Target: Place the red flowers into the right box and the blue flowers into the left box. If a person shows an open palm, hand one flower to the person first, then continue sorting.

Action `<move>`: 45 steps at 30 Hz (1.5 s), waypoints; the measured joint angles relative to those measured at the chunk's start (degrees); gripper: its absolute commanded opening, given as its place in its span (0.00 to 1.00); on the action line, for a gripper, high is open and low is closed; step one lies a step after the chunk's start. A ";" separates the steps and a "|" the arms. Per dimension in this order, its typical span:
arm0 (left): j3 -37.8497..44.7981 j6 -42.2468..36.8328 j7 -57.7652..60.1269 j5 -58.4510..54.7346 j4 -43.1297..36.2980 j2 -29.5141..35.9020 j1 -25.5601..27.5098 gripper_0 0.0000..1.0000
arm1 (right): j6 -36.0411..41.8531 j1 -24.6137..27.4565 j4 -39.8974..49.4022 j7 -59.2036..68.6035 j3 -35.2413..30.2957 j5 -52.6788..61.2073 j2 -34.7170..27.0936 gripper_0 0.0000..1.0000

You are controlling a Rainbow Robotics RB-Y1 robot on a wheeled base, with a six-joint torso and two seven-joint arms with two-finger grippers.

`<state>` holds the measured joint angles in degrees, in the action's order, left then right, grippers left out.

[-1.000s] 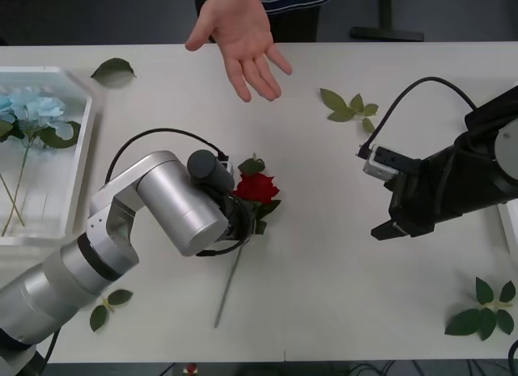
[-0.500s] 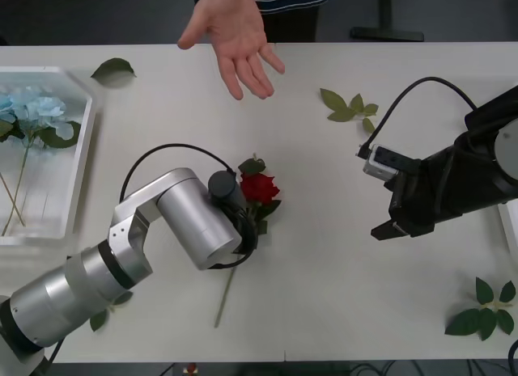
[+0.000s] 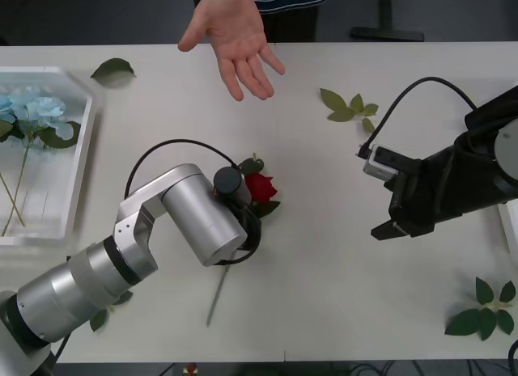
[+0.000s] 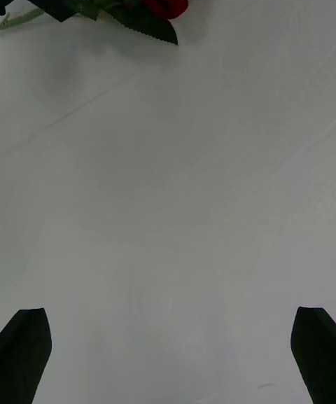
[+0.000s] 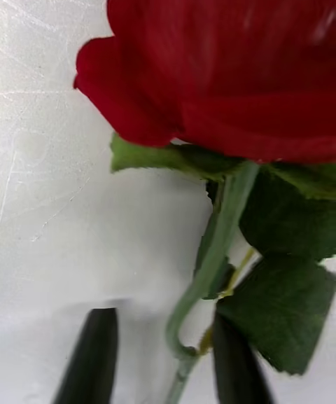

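Left gripper point(image 5: 164, 358) fingers apart, straddling red rose point(image 3: 259, 187) stem below person's open palm point(image 3: 235, 38); right gripper point(image 4: 168, 355) open, well right of rose.

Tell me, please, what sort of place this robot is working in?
Probably a lab or test room set up for a flower-sorting trial: a plain white table with a rose, a tray of blue flowers, and a person's open palm.

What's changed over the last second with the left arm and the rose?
The left end effector has slid along the table toward the robot's right and closed in over the red rose, its fingers now straddling the stem just below the bloom, not yet clamped. The rose has hardly moved. The open palm, right end effector and blue flowers stayed put.
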<state>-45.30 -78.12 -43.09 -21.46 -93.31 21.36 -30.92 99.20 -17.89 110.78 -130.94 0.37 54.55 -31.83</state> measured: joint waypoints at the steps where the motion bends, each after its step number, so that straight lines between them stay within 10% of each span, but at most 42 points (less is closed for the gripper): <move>1: 0.00 0.00 0.00 0.00 0.00 0.00 0.00 0.00 | 0.00 0.00 0.00 0.00 0.00 0.00 0.00 1.00; 19: -0.81 -1.37 -1.12 1.25 -0.02 0.01 -0.86 0.00 | 0.00 0.00 0.00 0.00 0.00 0.00 0.00 1.00; 45: 30.70 -16.58 -45.98 -12.30 -8.01 9.00 5.22 0.00 | 0.00 0.00 0.00 0.00 -0.01 0.00 0.00 1.00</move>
<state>-14.60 -94.70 -89.07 -33.76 -101.32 30.36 -25.70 99.20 -17.89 110.78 -130.94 0.37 54.55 -31.83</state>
